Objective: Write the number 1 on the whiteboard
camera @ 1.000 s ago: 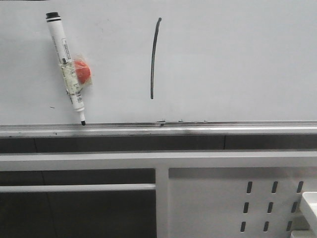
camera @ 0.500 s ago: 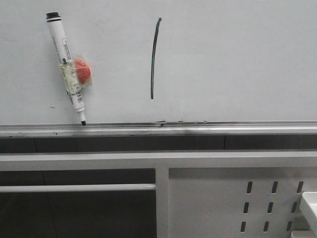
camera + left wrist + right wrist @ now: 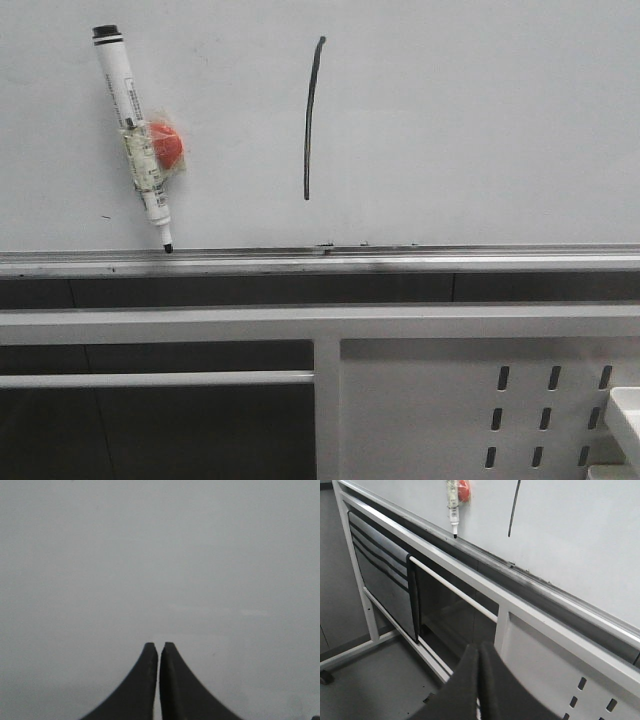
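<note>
The number 1 (image 3: 311, 117) is a thin, slightly curved black stroke on the whiteboard (image 3: 480, 120); it also shows in the right wrist view (image 3: 514, 509). A white marker pen (image 3: 134, 136) with a black cap and a red round piece taped to it leans on the board at the left, tip down on the metal ledge rail (image 3: 400, 258). The pen also shows in the right wrist view (image 3: 452, 502). My left gripper (image 3: 159, 647) is shut and empty before a plain grey surface. My right gripper (image 3: 479, 650) is shut and empty, low, away from the board.
Below the ledge rail stands a white metal frame with a horizontal bar (image 3: 150, 379) and a white perforated panel (image 3: 480, 400). A white object (image 3: 625, 410) shows at the lower right edge. The right wrist view shows the stand's legs and grey floor (image 3: 370, 680).
</note>
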